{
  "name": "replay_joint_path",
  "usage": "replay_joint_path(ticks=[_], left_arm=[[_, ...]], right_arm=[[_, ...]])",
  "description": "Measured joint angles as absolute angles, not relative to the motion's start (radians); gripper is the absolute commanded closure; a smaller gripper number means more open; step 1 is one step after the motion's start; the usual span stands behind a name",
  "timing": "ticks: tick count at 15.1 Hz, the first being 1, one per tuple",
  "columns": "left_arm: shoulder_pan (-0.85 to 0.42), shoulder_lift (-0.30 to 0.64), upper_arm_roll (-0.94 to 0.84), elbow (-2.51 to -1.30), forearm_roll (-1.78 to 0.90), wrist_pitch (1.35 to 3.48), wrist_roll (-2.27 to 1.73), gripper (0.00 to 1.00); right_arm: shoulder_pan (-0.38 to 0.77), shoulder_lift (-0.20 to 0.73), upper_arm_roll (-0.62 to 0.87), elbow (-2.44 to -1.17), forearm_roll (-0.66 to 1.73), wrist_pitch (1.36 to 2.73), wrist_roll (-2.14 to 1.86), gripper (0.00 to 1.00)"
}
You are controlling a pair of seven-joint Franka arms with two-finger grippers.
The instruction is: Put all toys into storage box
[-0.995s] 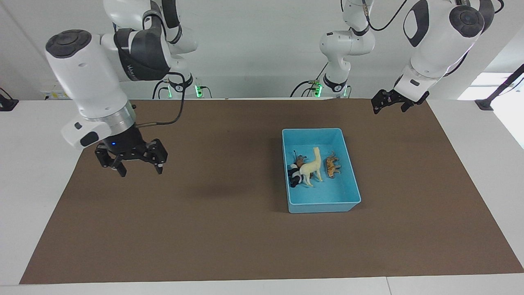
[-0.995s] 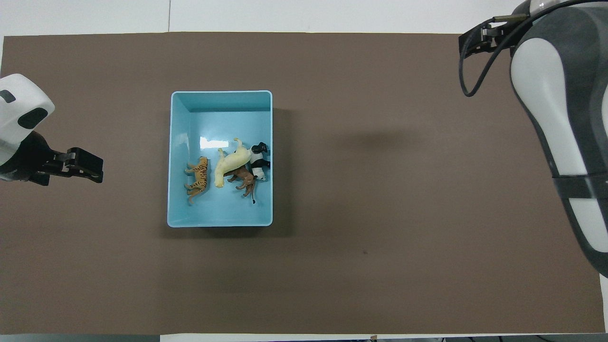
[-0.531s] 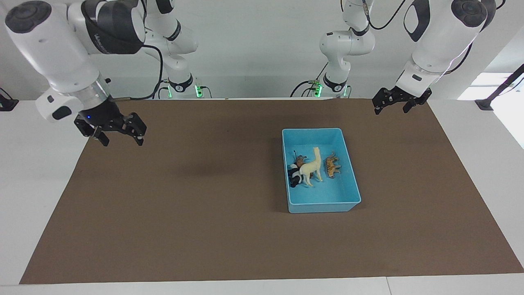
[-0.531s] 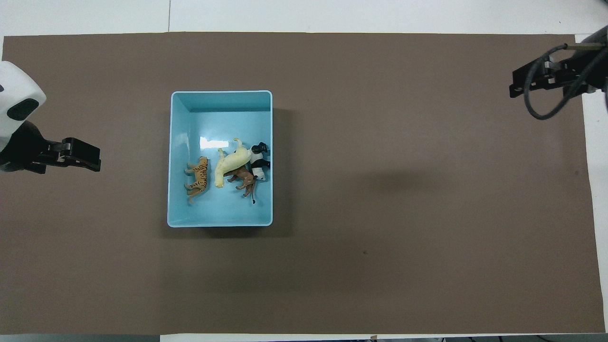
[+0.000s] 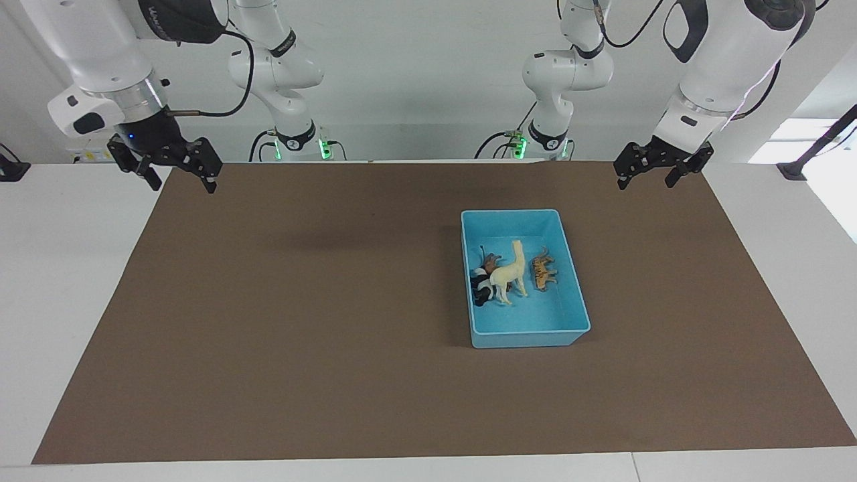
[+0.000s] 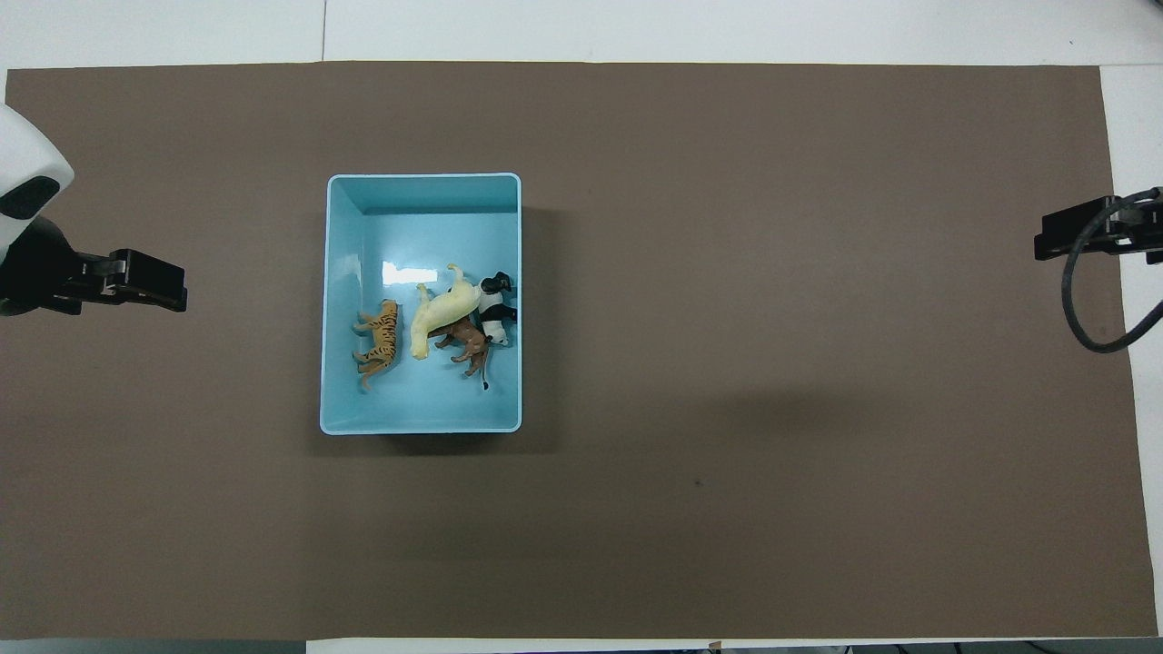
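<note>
four toys (image 5: pixel 509 274) in storage box (image 5: pixel 573 333) on brown mat (image 5: pixel 301 321), left gripper (image 5: pixel 659 175) and right gripper (image 5: pixel 181 181) raised at mat corners, fingers wide, empty

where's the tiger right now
The tiger lies in the storage box, beside the cream long-necked animal, toward the left arm's end of the table.

All four toys are in the box (image 6: pixel 350 272) — tiger (image 6: pixel 380 343) on its own toward the left arm's end, the cream animal (image 6: pixel 440 311) beside it, lion (image 6: pixel 469 343) and panda (image 6: pixel 496 309) bunched against it by the wall at the other side. Box sits on the brown mat (image 6: pixel 772 363). Left gripper (image 6: pixel 150 282) over the mat's edge, empty — right gripper (image 6: pixel 1081 232) at the other edge, a cable (image 6: pixel 1090 309) looping beneath it
</note>
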State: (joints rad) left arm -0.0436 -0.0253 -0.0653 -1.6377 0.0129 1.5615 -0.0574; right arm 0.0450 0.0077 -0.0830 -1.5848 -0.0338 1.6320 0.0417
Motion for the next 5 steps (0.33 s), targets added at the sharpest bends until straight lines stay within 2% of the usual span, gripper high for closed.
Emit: replay_joint_path(ticks=[5], left_arm=[[-0.042, -0.025, -0.062, -1.638, 0.013, 1.564, -0.057, 0.0]], right_arm=[[0.034, 0.004, -0.074, -1.604, -0.036, 1.65, 0.042, 0.0]])
